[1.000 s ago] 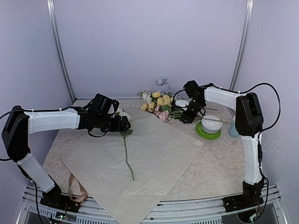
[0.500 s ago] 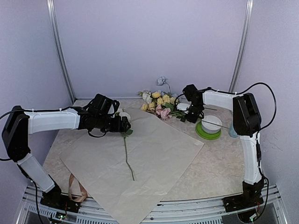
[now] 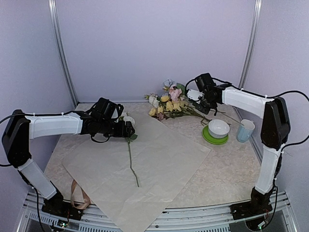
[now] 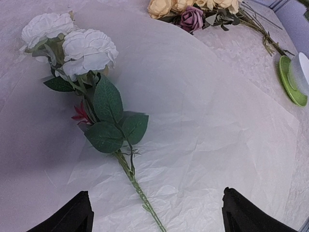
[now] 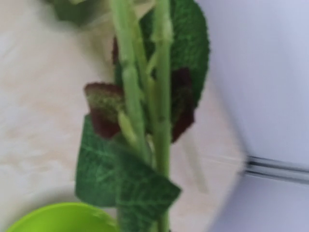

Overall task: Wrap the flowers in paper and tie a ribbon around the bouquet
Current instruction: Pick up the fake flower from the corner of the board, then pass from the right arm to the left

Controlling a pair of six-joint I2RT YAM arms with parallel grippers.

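The cream paper [image 3: 164, 159] lies spread flat on the table. A white-bloomed flower [image 3: 126, 119] rests on it, its stem [image 3: 131, 162] pointing toward the near edge. My left gripper [image 3: 127, 129] hovers open just over that flower; in the left wrist view its fingers [image 4: 72, 217] straddle the stem [image 4: 131, 176] below the white blooms [image 4: 87, 48]. My right gripper [image 3: 198, 99] is raised at the back right, shut on stems of the flowers [image 3: 166, 103], with a pink bloom [image 3: 175, 92] lifted. The right wrist view shows green stems [image 5: 161, 96] and leaves. The ribbon [image 3: 78, 195] lies looped near the left arm's base.
A white bowl [image 3: 218, 127] sits on a green plate [image 3: 207, 138] at the right, with a pale blue cup [image 3: 245, 130] beside it. A small bluish bloom [image 3: 167, 83] leans at the back wall. Metal posts stand in both back corners.
My right gripper has shut on the flower stems and risen toward the back, lifting the pink bloom off the table. The cup has come into fuller view. The left arm has not moved.
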